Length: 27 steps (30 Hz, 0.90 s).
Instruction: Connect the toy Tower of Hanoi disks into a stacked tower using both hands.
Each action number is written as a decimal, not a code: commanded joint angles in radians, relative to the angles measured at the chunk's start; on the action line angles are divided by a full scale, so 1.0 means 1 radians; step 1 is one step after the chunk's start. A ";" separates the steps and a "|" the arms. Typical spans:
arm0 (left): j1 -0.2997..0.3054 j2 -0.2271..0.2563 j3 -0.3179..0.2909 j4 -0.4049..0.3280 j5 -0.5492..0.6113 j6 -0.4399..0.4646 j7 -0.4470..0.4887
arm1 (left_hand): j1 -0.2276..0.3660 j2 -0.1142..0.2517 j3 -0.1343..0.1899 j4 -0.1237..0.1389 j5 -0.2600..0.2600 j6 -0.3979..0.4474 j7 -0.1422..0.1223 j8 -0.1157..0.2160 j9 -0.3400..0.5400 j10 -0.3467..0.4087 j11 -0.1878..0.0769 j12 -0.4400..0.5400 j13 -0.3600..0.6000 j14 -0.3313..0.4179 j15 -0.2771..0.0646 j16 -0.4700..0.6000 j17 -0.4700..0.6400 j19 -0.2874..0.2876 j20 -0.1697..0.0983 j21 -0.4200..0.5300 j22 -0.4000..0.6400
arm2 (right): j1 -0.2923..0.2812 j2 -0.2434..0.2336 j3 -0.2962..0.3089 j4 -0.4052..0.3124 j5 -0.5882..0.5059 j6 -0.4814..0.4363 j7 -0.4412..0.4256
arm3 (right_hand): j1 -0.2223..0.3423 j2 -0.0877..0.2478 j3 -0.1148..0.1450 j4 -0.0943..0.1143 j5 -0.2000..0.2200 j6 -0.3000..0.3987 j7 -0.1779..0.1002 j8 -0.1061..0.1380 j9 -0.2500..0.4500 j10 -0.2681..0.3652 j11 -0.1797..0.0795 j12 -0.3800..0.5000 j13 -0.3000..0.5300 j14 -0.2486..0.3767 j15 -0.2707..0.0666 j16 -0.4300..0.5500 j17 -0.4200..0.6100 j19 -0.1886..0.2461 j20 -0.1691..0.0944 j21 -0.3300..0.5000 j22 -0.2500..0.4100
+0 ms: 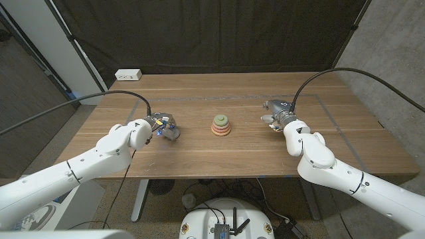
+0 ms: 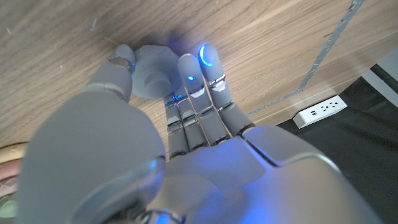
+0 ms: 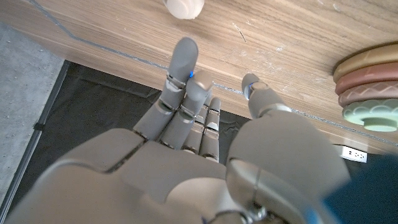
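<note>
The wooden table (image 1: 199, 149) runs across the middle of the head view, its far edge near the top third of the frame and its near edge just above the bottom third. A pale taped line (image 1: 192, 97) traces a rectangle inside the tabletop. A white power strip (image 1: 128, 75) sits at the far left corner, at the upper left of the frame. Wide bare wood lies between each hand and the stack, and more toward both side edges.

The stack of disks (image 1: 221, 125) stands at the centre of the frame: an orange disk at the bottom, a pink one on it, a green one on top. In the right wrist view the same stack (image 3: 368, 84) shows at the right edge of the picture.

The left hand (image 1: 163, 126) is left of centre, well apart from the stack, with bare wood between. In the left wrist view its fingers (image 2: 199, 78) reach onto the wood, and a small grey disk with a raised hub (image 2: 155, 71) sits between the thumb and the fingers, touching them; the hand pinches it.

The right hand (image 1: 275, 115) is right of centre, also well apart from the stack. In the right wrist view its fingers (image 3: 183, 74) are spread and hold nothing. A small pale rounded piece (image 3: 184, 7) lies on the wood beyond the fingertips, apart from them
</note>
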 commanded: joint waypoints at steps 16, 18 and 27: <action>-0.013 0.056 -0.035 -0.071 -0.041 0.030 0.002 | 0.025 0.013 0.013 0.003 0.010 0.028 0.007 -0.001 0.005 0.100 -0.068 0.007 0.016 0.006 -0.088 0.007 0.002 0.002 -0.142 0.009 0.005 | 0.000 0.003 -0.006 -0.007 -0.009 -0.016 0.006 | -0.006 0.001 0.004 -0.004 0.008 0.007 -0.001 -0.006 0.003 0.007 -0.001 -0.003 0.002 -0.004 -0.012 -0.003 0.003 -0.001 -0.053 -0.001 0.001; -0.014 0.061 -0.036 -0.080 -0.034 0.033 0.001 | 0.024 0.013 0.013 0.003 0.010 0.027 0.008 -0.002 0.005 0.100 -0.067 0.006 0.017 0.006 -0.088 0.007 0.001 0.002 -0.142 0.009 0.005 | -0.003 0.003 -0.003 -0.008 -0.006 -0.015 0.003 | -0.007 0.001 0.004 -0.004 0.009 0.007 -0.001 -0.006 0.003 0.005 0.000 -0.004 0.001 -0.002 -0.011 0.000 0.006 -0.001 -0.053 0.000 0.001; -0.004 0.083 -0.071 -0.115 -0.067 0.036 -0.001 | 0.024 0.012 0.009 0.006 0.011 0.028 0.009 -0.007 0.007 0.100 -0.065 -0.001 0.020 0.006 -0.088 0.008 0.002 0.002 -0.142 0.010 0.005 | -0.002 0.001 -0.005 -0.009 -0.004 -0.015 0.004 | -0.008 0.000 0.003 -0.004 0.011 0.006 0.000 -0.007 0.003 0.007 -0.001 -0.003 0.002 -0.005 -0.012 -0.005 0.001 -0.002 -0.053 0.000 0.001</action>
